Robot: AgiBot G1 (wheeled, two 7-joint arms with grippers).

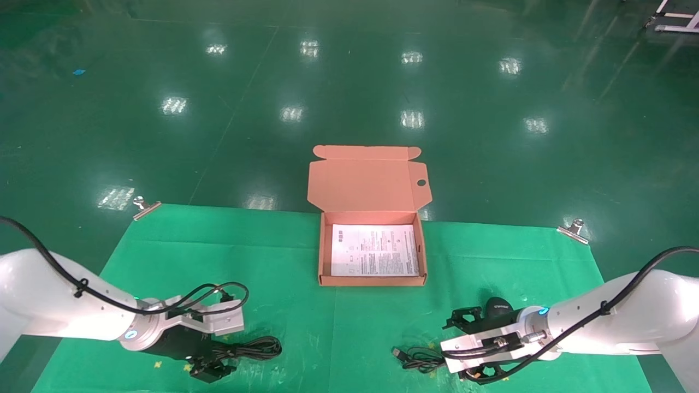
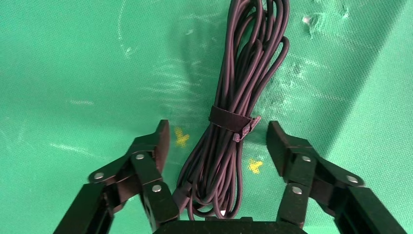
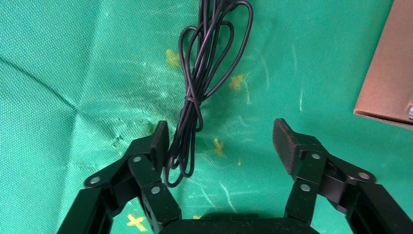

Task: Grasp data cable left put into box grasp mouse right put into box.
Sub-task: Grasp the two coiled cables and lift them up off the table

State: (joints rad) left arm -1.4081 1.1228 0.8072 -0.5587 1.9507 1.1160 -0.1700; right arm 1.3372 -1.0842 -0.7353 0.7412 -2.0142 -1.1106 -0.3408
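Two pincers are sitting low over my green-covered desk (image 1: 284, 256), one at each near corner. My left pincer (image 2: 216, 146) is hovering over the data cable (image 2: 238, 92), fingers spread wide apart, one finger (image 2: 158, 141) on each side of the bundle and neither touching it. The data cable is lying flat on the cloth at the near left as a long oval coil, cinched by a dark strap (image 2: 233, 122) that is sitting right between the fingertips. From the head camera I am seeing that coil (image 1: 256, 347) poking out just beside the left pincer (image 1: 210, 371).

My right pincer (image 3: 221, 141) is likewise standing wide open over the near right of the desk. The mouse's thin cord (image 3: 204, 73) is lying looped on the cloth, its near end resting just beside one finger (image 3: 158, 141), though I cannot tell whether the two are touching. The mouse (image 1: 498, 307) itself is sitting on the cloth just behind the right pincer (image 1: 480, 376), partly hidden by the wrist, with its cord (image 1: 418, 358) trailing toward the middle.

The box (image 1: 371, 281) is resting open at the far middle of the desk, lid flap tipped back, with only the white printed sheet (image 1: 374, 250) lying inside. Neither task item is in it.
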